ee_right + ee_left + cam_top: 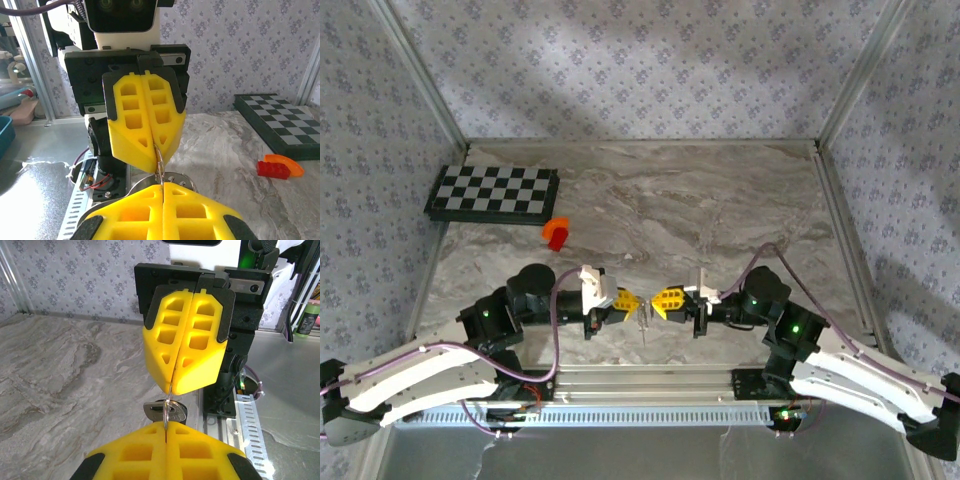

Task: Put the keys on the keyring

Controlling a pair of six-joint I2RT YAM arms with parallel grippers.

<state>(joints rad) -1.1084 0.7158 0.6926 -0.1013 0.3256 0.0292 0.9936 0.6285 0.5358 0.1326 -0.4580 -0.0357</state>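
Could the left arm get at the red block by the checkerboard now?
Probably not yet. The table towards the red block looks free, but the left gripper is shut on the keyring, which the right gripper also pinches; it must let go first.

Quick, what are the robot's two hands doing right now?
Left gripper: closed, pinching the keyring.
Right gripper: closed, pinching the same keyring.

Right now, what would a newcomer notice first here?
The left gripper and right gripper, yellow fingers shut, meet tip to tip near the front edge of the table, pinching the thin keyring between them. Then the checkerboard at far left, with the orange-red block off its near right corner.
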